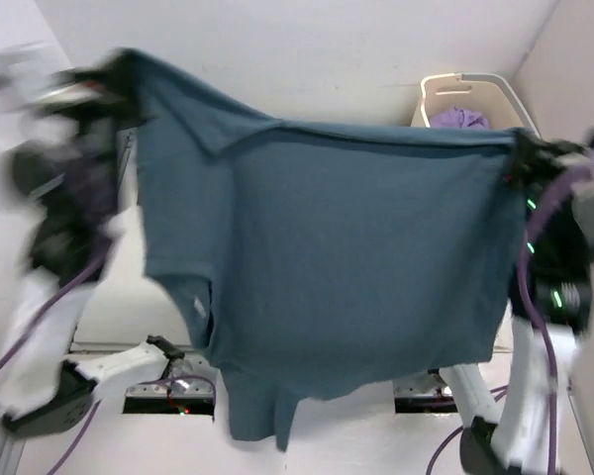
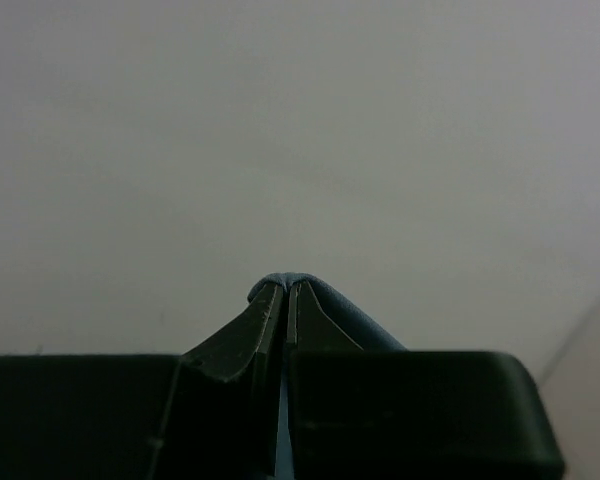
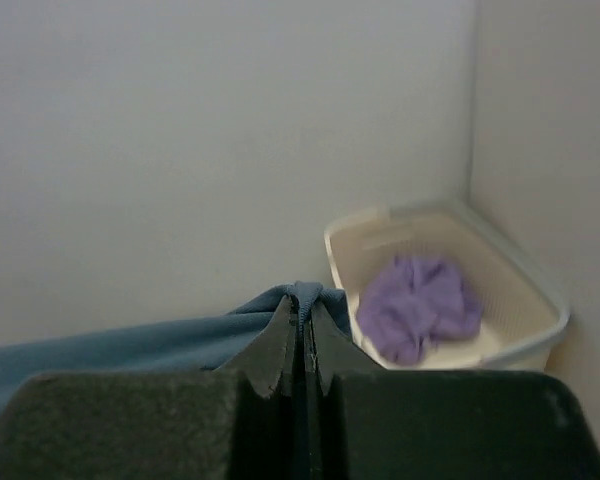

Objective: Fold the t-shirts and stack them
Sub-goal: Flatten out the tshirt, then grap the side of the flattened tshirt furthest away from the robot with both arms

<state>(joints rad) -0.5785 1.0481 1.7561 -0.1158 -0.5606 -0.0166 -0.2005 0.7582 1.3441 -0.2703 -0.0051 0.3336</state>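
**Teal shirt held up, spread wide**

The left gripper [image 2: 288, 290], at ten o'clock, and the right gripper [image 3: 302, 300], at two o'clock, are each clenched on the top edge of the teal shirt [image 1: 327, 257], which hangs between them. A purple shirt [image 3: 420, 305] lies crumpled in the basket [image 3: 540, 300] at one o'clock. This looks like the spreading step. Next: lay it flat, keeping the edge taut.

Black-and-white arms [image 1: 64, 213], purple cables [image 1: 546, 356]

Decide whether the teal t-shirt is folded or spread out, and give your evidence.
Spread out. The teal t-shirt hangs in the air, top edge stretched between the left claw and right claw, both shut on it.
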